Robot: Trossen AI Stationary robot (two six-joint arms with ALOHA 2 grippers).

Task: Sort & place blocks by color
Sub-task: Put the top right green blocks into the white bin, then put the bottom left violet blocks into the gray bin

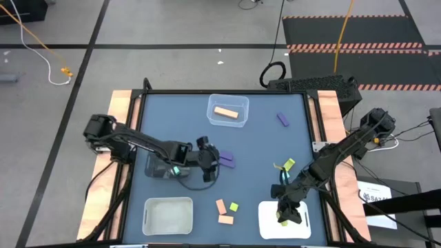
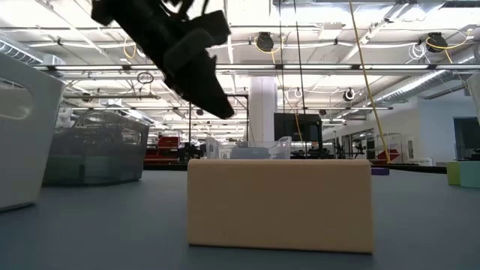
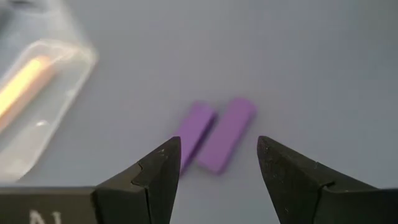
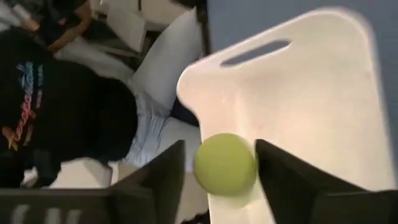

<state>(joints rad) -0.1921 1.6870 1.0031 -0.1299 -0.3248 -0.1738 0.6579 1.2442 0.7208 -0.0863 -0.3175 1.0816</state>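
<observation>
Purple bars (image 3: 216,137), two side by side on table centre, left gripper (image 3: 217,168) spread open just short of them; yellow-green cylinder (image 4: 225,164) between right gripper (image 4: 221,171) fingers over white bin (image 1: 269,222), grip unclear

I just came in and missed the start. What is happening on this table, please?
Two robot arms are sorting small blocks by color. The right tool is over the white bin with a yellow-green block between its fingers; whether it grips it is unclear. The left tool, open, hangs over two purple blocks mid-table. One orange block lies in the clear bin.
</observation>
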